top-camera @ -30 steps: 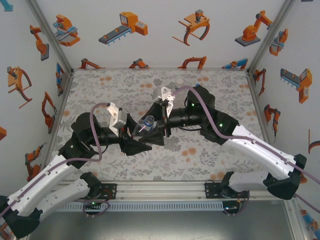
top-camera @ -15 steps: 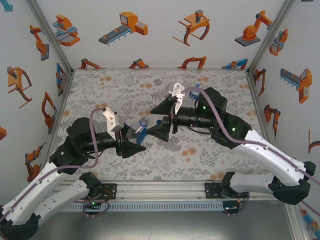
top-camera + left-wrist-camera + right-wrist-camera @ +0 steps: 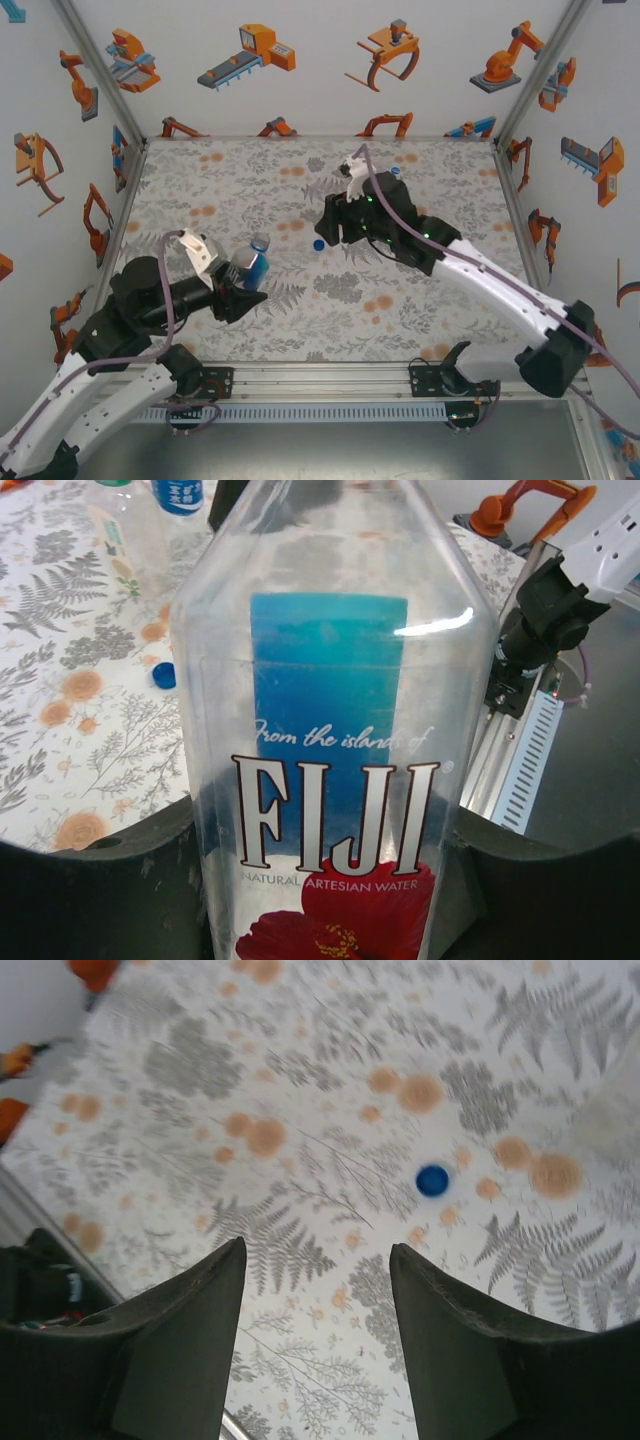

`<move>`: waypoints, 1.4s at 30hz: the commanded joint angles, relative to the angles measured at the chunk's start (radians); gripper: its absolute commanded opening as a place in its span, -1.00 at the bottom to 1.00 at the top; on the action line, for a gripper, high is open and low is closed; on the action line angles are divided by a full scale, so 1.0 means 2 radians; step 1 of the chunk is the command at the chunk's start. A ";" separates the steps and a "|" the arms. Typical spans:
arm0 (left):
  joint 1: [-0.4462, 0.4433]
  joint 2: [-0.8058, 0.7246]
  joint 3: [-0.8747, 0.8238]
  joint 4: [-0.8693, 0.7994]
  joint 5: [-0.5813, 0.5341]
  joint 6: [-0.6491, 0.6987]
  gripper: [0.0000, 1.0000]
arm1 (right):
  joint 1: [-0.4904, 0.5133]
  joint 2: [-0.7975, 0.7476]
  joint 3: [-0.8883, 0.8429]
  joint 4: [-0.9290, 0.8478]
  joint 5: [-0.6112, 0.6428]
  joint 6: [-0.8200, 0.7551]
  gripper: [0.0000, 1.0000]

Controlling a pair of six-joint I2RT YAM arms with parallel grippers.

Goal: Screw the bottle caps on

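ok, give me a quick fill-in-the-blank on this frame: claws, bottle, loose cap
1. The left claw is shut on a clear bottle whose label reads ____ in big letters.
2. The loose cap lying on the table is ____ in colour.
3. The right claw stands open with ____ between its fingers.

Missing words: FIJI; blue; nothing

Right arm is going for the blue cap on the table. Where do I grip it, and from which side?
Take the blue cap across its round side wall, coming straight down from above. It seems to lie flat on the tablecloth with bare cloth all round, so the open right gripper can straddle it.
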 commanded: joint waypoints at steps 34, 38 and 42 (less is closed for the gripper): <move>0.003 -0.082 -0.016 -0.058 -0.062 -0.025 -1.00 | -0.039 0.423 0.246 -0.136 0.043 0.079 -0.08; 0.003 -0.082 -0.016 -0.058 -0.062 -0.026 -1.00 | -0.039 0.426 0.240 -0.137 0.042 0.079 -0.15; 0.003 -0.084 -0.016 -0.057 -0.063 -0.026 -1.00 | -0.039 0.428 0.237 -0.142 0.044 0.078 -0.23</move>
